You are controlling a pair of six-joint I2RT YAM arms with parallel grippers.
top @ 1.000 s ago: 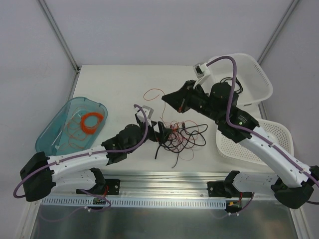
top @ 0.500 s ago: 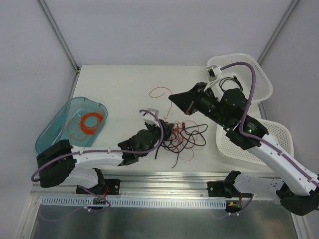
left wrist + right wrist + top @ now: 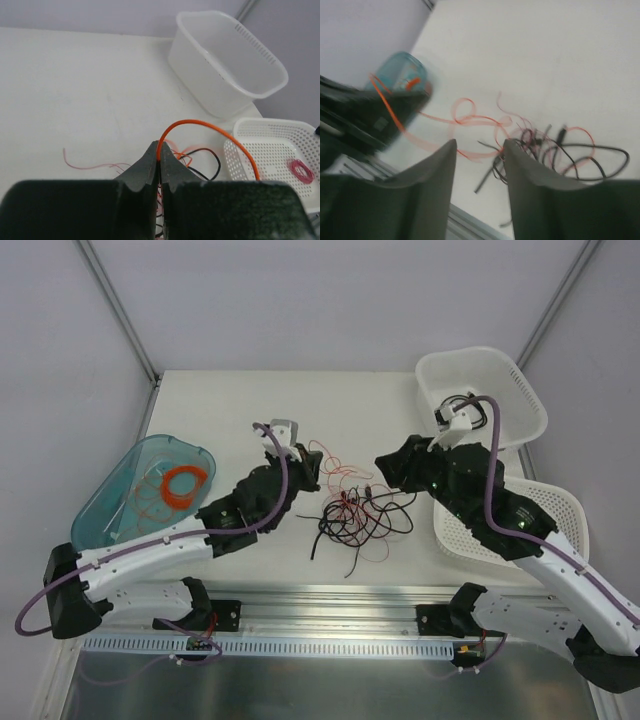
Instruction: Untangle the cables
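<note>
The cables (image 3: 360, 515) lie in a loose tangle of thin black, red and orange wires on the white table between the arms. My left gripper (image 3: 306, 462) sits just back-left of the tangle. In the left wrist view this gripper (image 3: 160, 150) is shut on an orange wire (image 3: 210, 126), which arcs up and off to the right, and part of the tangle (image 3: 197, 155) shows behind the fingers. My right gripper (image 3: 385, 462) hovers open at the tangle's back-right edge. The right wrist view shows it (image 3: 477, 142) with nothing between its fingers, above the blurred cables (image 3: 555, 147).
A teal tray (image 3: 95, 510) at the left holds a wound orange ring coil (image 3: 185, 483). A white bin (image 3: 478, 352) stands at the back right. A perforated white basket (image 3: 560, 495) nearer the front holds a small pink spool (image 3: 300, 171).
My left gripper shut on an orange wire in the tangle and rose with it. My right gripper opened, letting go of a red wire, and drew back to the right.
</note>
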